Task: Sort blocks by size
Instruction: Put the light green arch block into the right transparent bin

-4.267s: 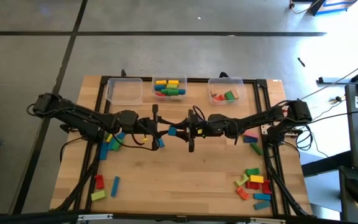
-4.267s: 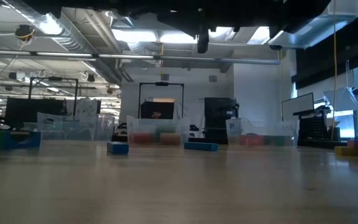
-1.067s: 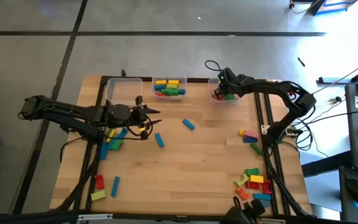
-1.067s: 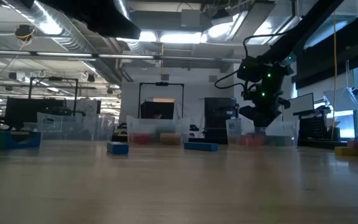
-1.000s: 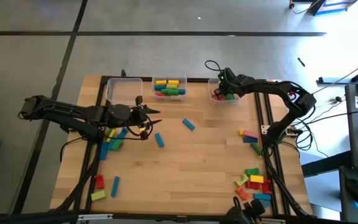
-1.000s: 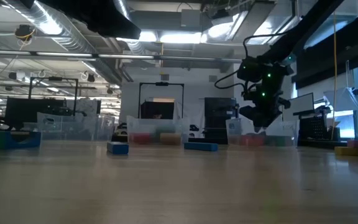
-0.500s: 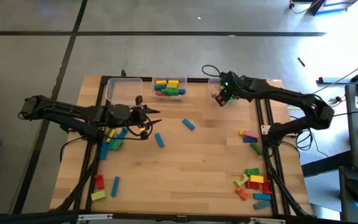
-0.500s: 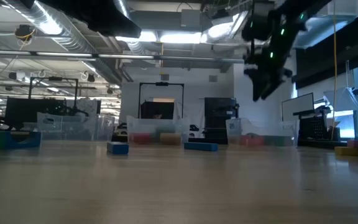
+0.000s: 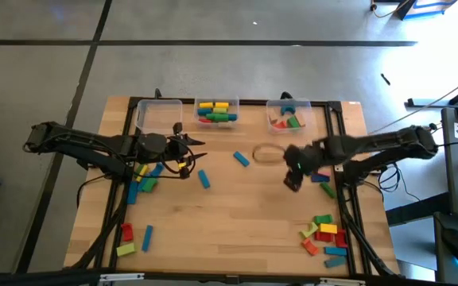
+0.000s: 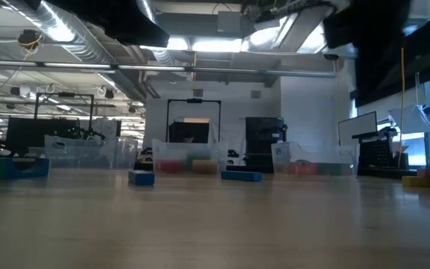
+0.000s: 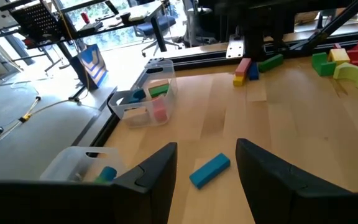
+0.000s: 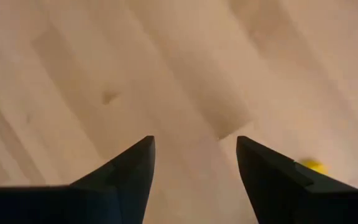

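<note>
Right gripper hangs over bare wood mid-table, fingers spread, nothing between them; looks free for the next pick. Left gripper hovers at the left, fingers spread and empty, aimed at a blue block lying just ahead.

Blocks are scattered: two blue ones mid-table, a left pile, a near-right cluster, a few by the right rail.

Three bins line the far edge; the left one looks empty. Nothing blocks either arm.
</note>
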Robot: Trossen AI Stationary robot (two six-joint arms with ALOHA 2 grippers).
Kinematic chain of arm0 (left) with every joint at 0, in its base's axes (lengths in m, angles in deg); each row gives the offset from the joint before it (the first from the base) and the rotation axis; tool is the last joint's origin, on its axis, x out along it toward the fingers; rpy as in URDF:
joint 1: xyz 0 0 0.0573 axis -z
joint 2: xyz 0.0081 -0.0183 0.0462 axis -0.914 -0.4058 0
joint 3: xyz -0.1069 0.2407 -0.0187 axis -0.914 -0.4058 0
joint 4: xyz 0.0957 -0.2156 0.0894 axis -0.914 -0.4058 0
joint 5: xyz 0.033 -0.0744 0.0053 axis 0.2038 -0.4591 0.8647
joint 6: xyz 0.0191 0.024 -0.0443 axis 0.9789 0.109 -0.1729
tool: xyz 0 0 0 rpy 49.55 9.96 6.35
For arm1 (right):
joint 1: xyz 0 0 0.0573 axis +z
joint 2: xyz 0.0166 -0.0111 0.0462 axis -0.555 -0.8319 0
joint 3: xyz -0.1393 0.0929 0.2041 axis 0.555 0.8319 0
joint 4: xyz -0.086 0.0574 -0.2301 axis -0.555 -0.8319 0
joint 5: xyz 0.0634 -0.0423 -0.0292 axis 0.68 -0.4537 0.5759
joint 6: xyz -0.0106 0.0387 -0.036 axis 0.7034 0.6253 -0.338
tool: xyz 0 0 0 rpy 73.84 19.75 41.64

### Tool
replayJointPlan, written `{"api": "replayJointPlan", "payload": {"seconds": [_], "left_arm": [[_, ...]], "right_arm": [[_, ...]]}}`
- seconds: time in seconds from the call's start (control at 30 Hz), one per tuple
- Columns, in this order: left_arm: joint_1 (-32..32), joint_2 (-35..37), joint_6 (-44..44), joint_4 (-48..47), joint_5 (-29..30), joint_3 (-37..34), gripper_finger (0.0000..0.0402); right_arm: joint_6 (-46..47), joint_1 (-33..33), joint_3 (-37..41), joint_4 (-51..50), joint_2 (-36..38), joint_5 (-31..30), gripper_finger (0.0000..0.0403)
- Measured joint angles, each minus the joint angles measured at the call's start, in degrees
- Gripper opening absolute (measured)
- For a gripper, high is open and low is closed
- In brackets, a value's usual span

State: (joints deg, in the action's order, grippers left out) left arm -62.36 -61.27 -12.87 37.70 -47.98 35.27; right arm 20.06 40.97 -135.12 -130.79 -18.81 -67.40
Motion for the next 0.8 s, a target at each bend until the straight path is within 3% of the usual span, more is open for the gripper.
{"api": "replayJointPlan", "payload": {"seconds": [0.1,0.4,0.8], "left_arm": [[0.00,0.00,0.02,0.01,0.00,0.00,0.0159],[0.02,0.02,-1.71,0.10,-0.01,0.00,0.0159],[0.00,0.02,-1.64,0.07,-0.02,0.00,0.0159]], "right_arm": [[6.44,8.07,1.44,2.70,-0.71,-2.79,0.0225],[13.55,25.44,2.39,4.65,-5.32,-2.55,0.0225],[9.59,36.59,2.39,5.02,-14.28,-1.61,0.0225]]}}
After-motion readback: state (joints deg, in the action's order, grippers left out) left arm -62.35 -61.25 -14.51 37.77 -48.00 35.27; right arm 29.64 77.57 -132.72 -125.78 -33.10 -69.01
